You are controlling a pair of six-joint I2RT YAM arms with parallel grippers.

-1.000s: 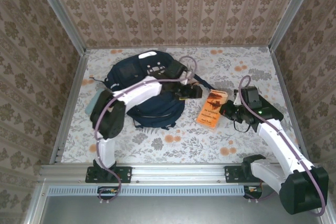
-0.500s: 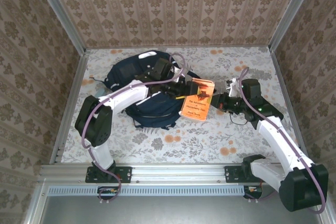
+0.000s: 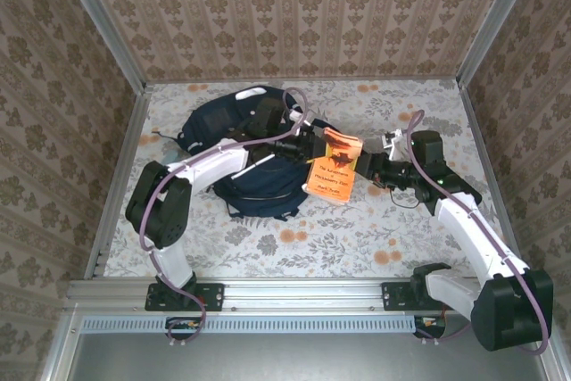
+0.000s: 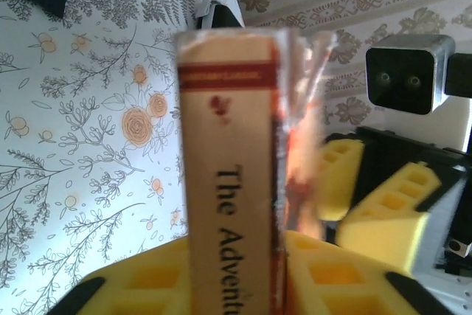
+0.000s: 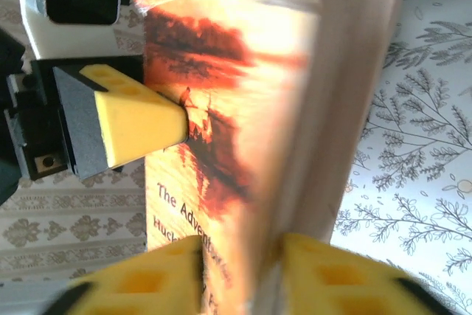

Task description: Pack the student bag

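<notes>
Between the two sets of fingertips, a paperback book (image 3: pixel 332 171) hangs above the floral-printed tabletop (image 3: pixel 312 247). It is a slim rectangular block with a glossy orange cover, a cream spine and pale page edges, and its long axis runs from the far wall toward the arm bases. The left gripper (image 3: pixel 312 146) pinches it: in the left wrist view the lettered spine stands squeezed between yellow foam pads (image 4: pixel 140 285) moulded with square pockets. In the right wrist view one such wedge-shaped pad presses flat on the cover. The right gripper (image 3: pixel 361 165) has the book's opposite edge between its own fingers, but whether they press or stand slightly apart cannot be told. Left of the left fingertips, partly under that arm, lies the student bag (image 3: pixel 268 186). It is soft navy fabric, rounded and slumped flat on the table. Its grey-white patched top points to the far wall and its base toward the arms, so the long axis runs far to near, slanting slightly
</notes>
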